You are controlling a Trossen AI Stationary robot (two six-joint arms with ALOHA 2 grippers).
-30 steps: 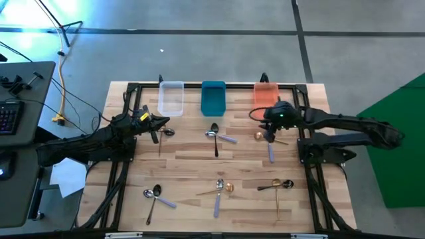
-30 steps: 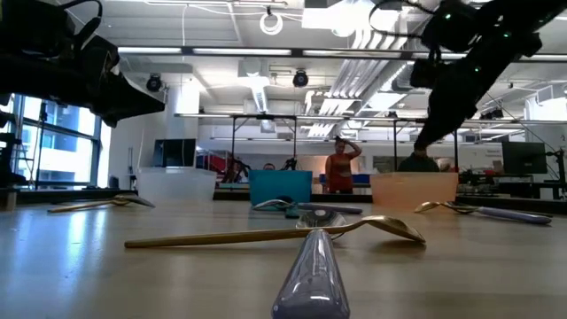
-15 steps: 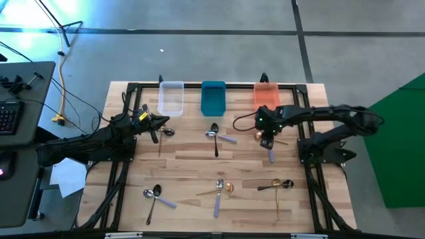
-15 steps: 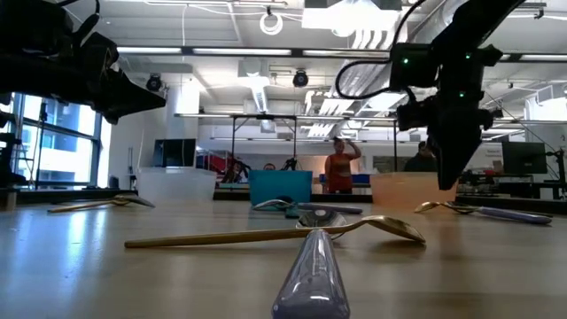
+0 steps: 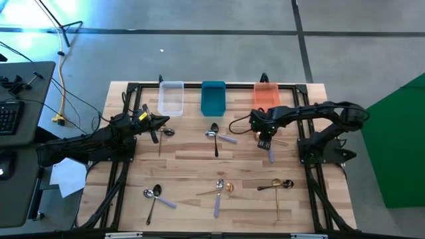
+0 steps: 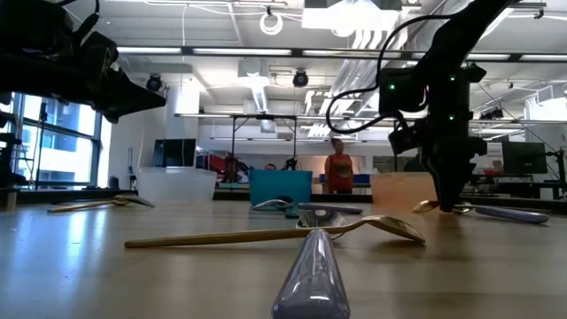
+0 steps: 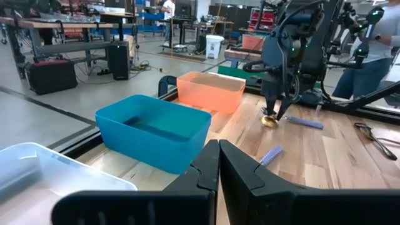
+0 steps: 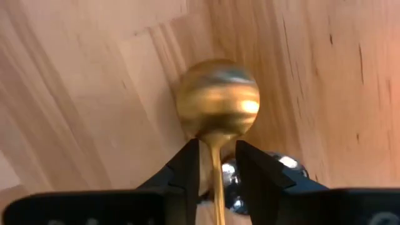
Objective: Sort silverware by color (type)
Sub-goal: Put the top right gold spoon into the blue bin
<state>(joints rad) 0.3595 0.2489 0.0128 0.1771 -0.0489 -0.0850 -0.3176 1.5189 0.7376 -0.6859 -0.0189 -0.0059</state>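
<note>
The clear bin (image 5: 170,98), teal bin (image 5: 213,97) and orange bin (image 5: 265,95) along the desk's (image 5: 192,159) far edge look empty. In front of the orange bin, the right tool (image 5: 263,138) is down on a gold spoon (image 8: 217,100), its fingers (image 8: 187,165) narrow astride the neck. The left tool (image 5: 161,123) hangs pinched together near the clear bin.

The right gripper (image 5: 264,141) is down at the table (image 5: 192,156), its fingers (image 8: 187,165) either side of a spoon's neck (image 8: 215,156), the bowl just ahead of the tips. A second spoon (image 8: 232,175) lies beneath that one (only partly showing). Behind the gripper stands the right-hand bin (image 5: 265,95); the middle bin (image 5: 213,98) and the left-hand bin (image 5: 170,98) sit in a row to its left. Two crossed spoons (image 5: 216,136) lie to its left, more nearer the front edge. The left gripper (image 5: 158,127) hovers well away, near the left-hand bin.
</note>
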